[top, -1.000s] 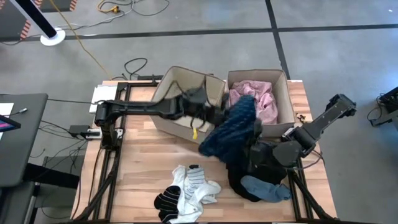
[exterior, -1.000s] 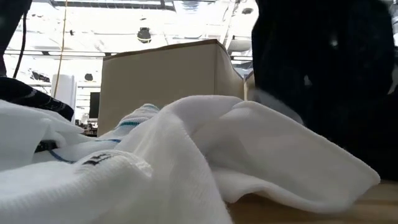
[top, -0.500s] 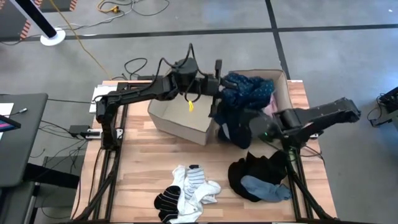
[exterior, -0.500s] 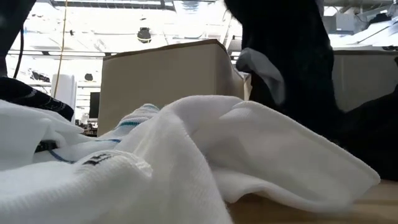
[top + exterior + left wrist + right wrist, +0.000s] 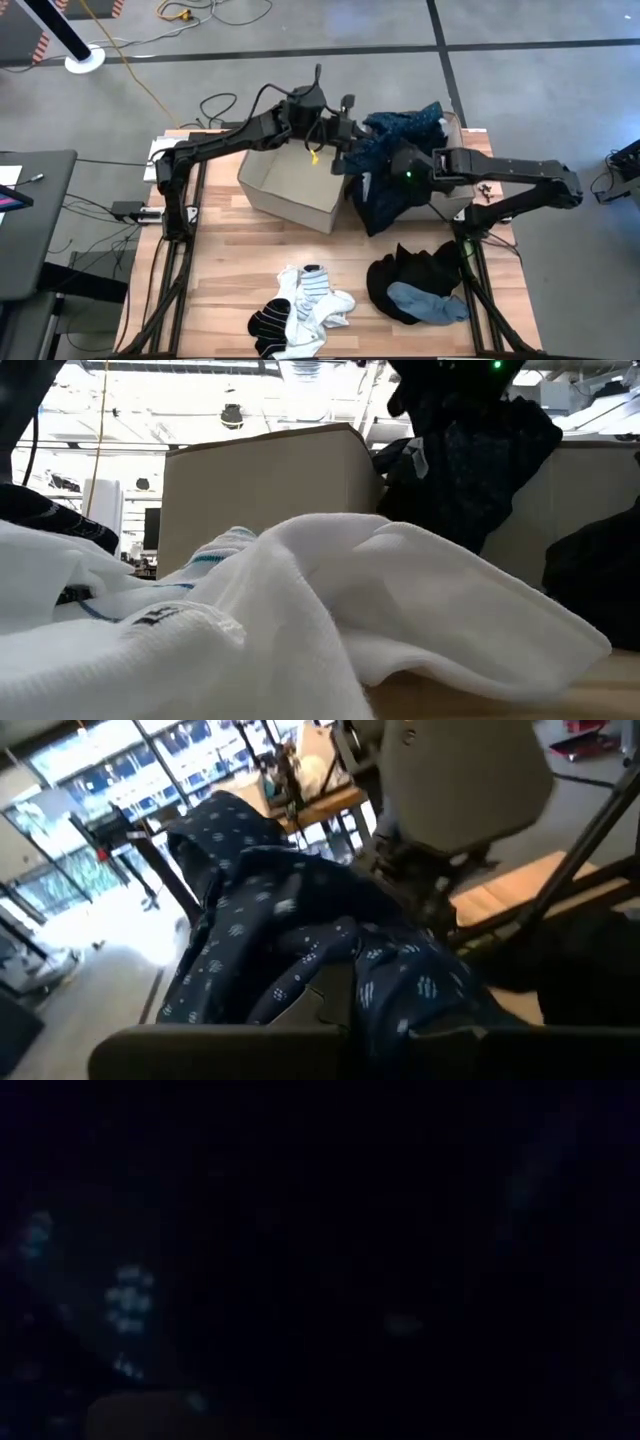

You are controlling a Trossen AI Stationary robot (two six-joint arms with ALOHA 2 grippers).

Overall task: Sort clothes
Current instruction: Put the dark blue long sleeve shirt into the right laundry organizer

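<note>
Looking straight down, we see a wooden counter (image 5: 240, 250) with two beige fabric bins at its far edge. Both of our arms reach over the bins and meet at a dark blue patterned garment (image 5: 392, 160), lifted in the air above the right bin (image 5: 462, 205) and hanging down over that bin's near edge.

Our left hand (image 5: 350, 140) comes in above the left bin (image 5: 290, 190) and is clenched on the upper part of the blue garment; from its wrist camera, the blue cloth with small pale marks (image 5: 300, 950) fills the space at the fingers. Our right hand (image 5: 400, 172) comes from the right side and is buried in the same cloth, closed on it; its wrist camera shows almost only dark fabric pressed close.

From counter height, the blue garment (image 5: 470, 450) dangles beside the left bin (image 5: 265, 485), with its lowest part clear of the counter.

On the near part of the counter lie a heap of white socks and black and white striped socks (image 5: 300, 310). To their right, well apart from the bins, a black piece (image 5: 405, 280) lies with a light blue piece (image 5: 425, 300) resting on top of it.
</note>
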